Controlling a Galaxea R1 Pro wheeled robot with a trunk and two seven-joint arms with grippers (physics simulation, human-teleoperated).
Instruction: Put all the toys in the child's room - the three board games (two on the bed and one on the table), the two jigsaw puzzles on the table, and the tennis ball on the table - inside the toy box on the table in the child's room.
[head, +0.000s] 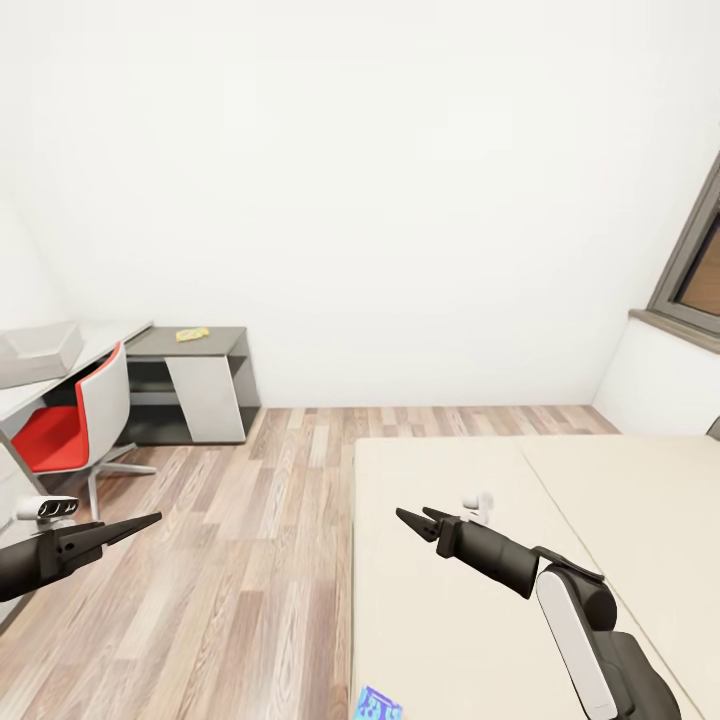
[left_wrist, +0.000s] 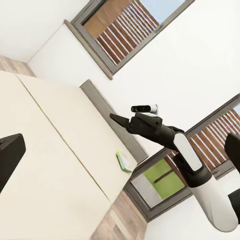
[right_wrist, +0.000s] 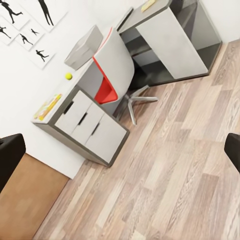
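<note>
The light grey toy box (head: 42, 350) (right_wrist: 84, 46) stands on the table (head: 105, 342) at the far left. Beside it lies the tennis ball (right_wrist: 68, 76). A flat colourful toy (right_wrist: 47, 106) rests on the table's end, another (head: 192, 334) on the dark grey part; game or puzzle, I cannot tell. On the bed (head: 470, 620) lie a blue board game (head: 378, 705) at the near edge and a small pale green one (left_wrist: 123, 161) by the headboard. My left gripper (head: 150, 520) hangs open over the floor. My right gripper (head: 413, 517) is open above the bed, holding nothing.
A red and white swivel chair (head: 85, 420) stands at the table. Wood-plank floor (head: 250, 560) runs between table and bed. A grey-framed window (head: 695, 270) is at the right wall. Black sports pictures (right_wrist: 25, 20) hang above the table.
</note>
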